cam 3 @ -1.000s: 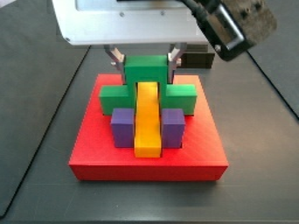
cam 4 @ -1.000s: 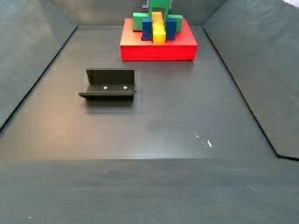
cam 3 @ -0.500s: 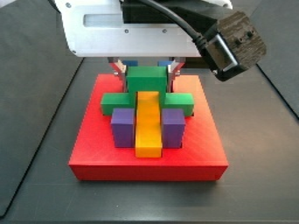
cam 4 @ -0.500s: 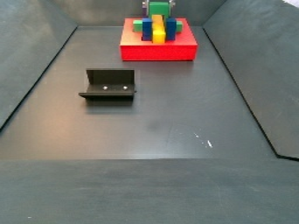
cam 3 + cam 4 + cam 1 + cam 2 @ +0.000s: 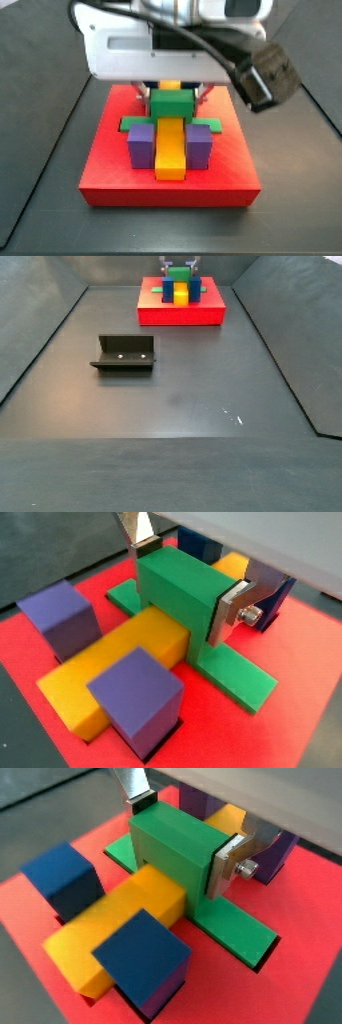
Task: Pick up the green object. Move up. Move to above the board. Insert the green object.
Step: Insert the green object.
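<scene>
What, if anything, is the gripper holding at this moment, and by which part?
The gripper holds the green object by the two opposite sides of its raised middle cube, over the red board.

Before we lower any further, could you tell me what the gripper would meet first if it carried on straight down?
The gripper is shut on the green object, which already sits low across the yellow bar. Going down, that piece would likely press against the bar or the board; depth is unclear.

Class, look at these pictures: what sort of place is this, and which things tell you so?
Likely a robot test bench: a bare dark walled floor, a bolted-down black L-shaped fixture, and a claw gripping a green blocky piece on a red board.
</scene>
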Motion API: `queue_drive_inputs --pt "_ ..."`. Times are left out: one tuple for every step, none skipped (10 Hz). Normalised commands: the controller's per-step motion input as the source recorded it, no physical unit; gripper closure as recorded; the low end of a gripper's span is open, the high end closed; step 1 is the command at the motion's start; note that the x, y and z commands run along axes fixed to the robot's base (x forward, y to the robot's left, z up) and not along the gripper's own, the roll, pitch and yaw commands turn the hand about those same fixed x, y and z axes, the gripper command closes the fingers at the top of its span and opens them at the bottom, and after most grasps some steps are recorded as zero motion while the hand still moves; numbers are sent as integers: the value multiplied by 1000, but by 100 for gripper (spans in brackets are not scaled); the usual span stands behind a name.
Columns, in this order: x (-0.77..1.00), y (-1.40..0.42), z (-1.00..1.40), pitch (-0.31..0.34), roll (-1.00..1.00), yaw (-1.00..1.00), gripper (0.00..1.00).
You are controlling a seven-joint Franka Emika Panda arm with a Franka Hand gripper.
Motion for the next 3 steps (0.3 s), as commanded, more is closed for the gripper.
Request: queue_drive_inputs --pt "91 -83 -446 0 37 0 100" --pt "0 0 -20 0 77 0 100" --pt "0 0 0 0 0 0 100"
